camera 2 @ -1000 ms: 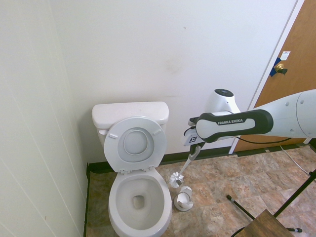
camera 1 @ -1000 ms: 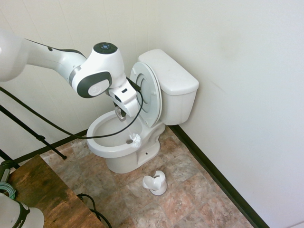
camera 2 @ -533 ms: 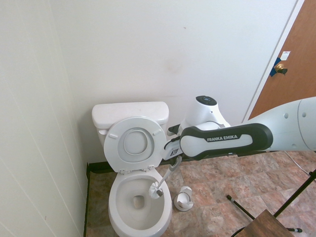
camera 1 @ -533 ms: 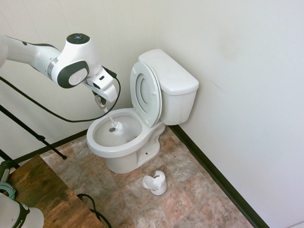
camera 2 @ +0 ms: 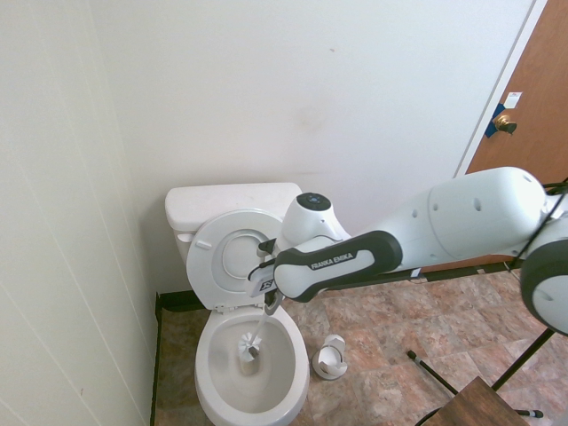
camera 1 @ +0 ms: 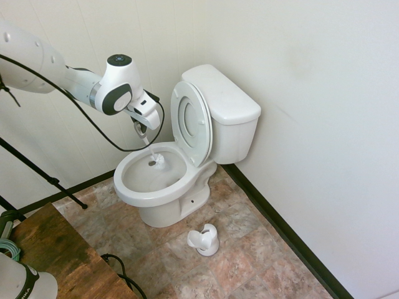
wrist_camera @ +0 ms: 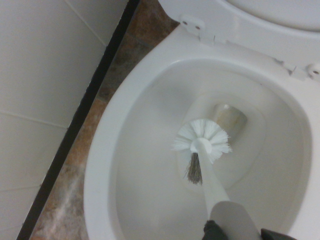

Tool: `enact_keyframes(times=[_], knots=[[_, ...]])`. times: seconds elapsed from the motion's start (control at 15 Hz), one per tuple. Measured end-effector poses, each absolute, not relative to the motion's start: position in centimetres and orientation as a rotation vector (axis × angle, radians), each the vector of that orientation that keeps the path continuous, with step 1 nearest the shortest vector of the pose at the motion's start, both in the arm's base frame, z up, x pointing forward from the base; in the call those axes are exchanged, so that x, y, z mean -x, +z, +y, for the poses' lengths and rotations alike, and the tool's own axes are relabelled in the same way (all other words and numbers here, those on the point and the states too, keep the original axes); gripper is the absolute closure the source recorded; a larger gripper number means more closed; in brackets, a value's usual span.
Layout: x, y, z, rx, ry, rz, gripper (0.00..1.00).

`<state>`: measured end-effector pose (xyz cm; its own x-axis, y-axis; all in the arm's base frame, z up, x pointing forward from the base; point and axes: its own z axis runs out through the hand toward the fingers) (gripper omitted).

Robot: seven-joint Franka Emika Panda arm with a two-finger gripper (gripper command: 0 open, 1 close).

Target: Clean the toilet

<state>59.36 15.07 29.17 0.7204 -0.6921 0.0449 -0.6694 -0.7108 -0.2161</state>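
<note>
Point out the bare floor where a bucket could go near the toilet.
Free: the tiles between the brush holder and the black baseboard. Crowded: the toilet bowl, where the gripper holds the brush.

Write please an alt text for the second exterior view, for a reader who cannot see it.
A white robot arm reaches in from the right and holds a toilet brush with its head down inside the open bowl of a white toilet. The seat and lid are raised against the tank, and the small white brush holder stands empty on the tiled floor beside the toilet.

Toilet (camera 1: pixel 163 180) glossy white ceramic; brush (wrist_camera: pixel 202 144) plastic, bristly; floor (camera 1: pixel 249 249) mottled stone tile.
</note>
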Motion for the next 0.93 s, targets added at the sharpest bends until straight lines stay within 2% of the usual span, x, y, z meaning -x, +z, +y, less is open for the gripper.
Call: enact_keyframes(times=[0.53,0.93], knots=[[-66.7,18.4,19.3,2.745,-0.27,1.275,1.0],[-66.0,16.3,21.1,2.779,-0.234,1.24,1.0]])
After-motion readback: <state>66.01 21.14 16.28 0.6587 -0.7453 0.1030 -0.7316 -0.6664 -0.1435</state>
